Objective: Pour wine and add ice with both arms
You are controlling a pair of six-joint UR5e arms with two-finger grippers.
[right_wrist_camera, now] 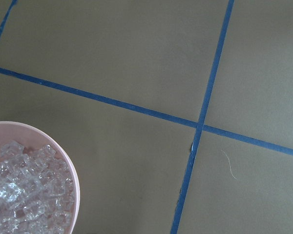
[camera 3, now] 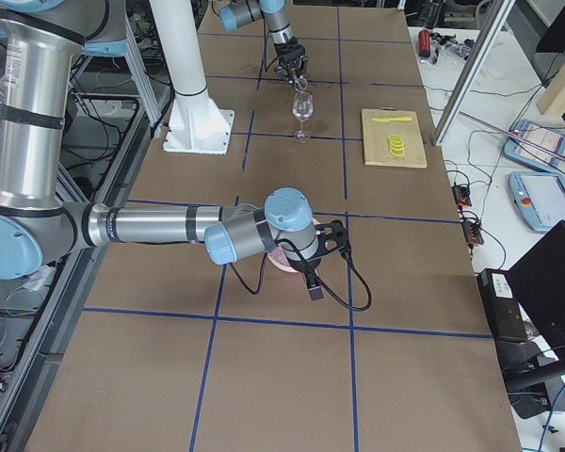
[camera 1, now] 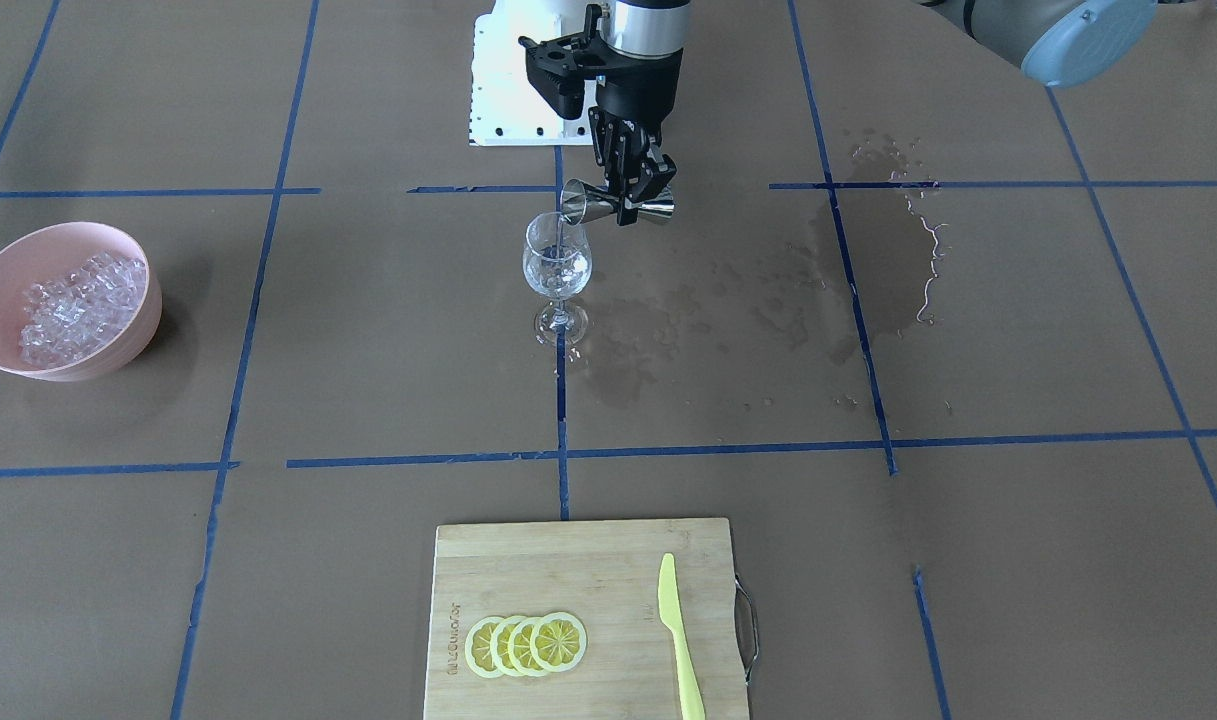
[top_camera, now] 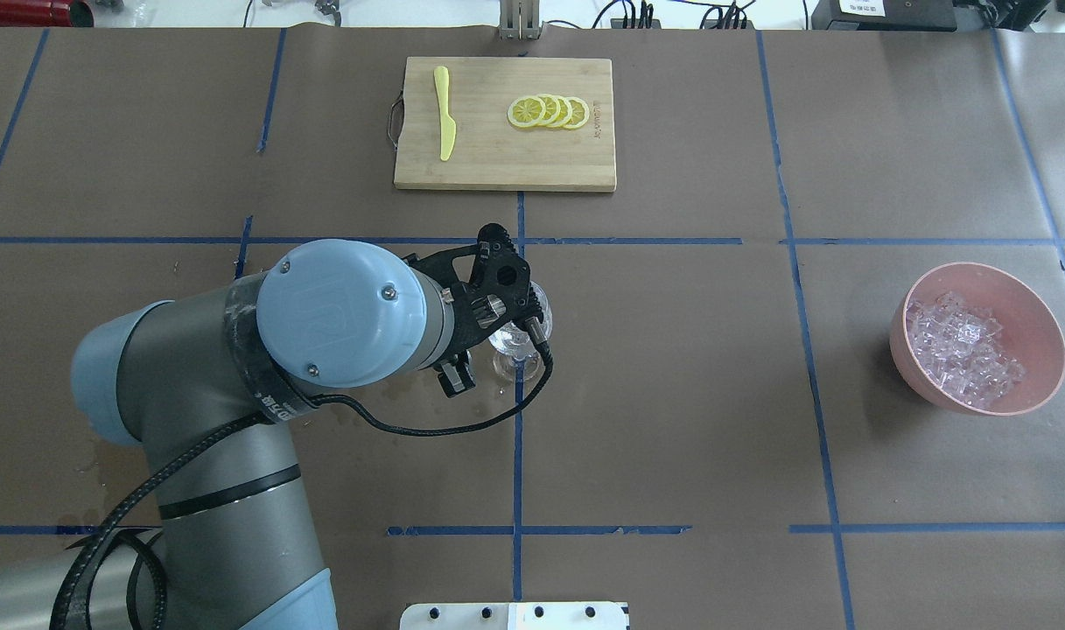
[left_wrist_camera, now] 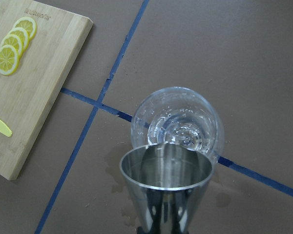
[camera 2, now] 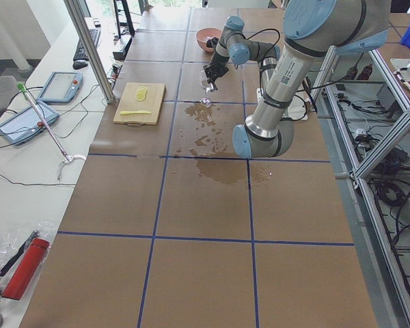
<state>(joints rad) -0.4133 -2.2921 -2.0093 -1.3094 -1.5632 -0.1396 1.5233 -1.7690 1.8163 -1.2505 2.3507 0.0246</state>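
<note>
My left pincer (camera 1: pixel 640 182) grips the narrow waist of the slick steel jigger (camera 1: pixel 583 201) at upper centre, tipping thin wine (camera 1: pixel 558 281) into the likely fragile, top-heavy glass (camera 1: pixel 553 250) beneath; my right pincer (camera 3: pixel 313 282) hovers empty above the pink bowl, whether open or closed I cannot tell.

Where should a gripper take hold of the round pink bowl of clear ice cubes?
Grip the round pink bowl by its thin rim from straight above, one finger inside, one outside: it sits upright and open-topped. The side towards the robot's right looks best, since the clear ice cubes leave the inner wall bare there.
</note>
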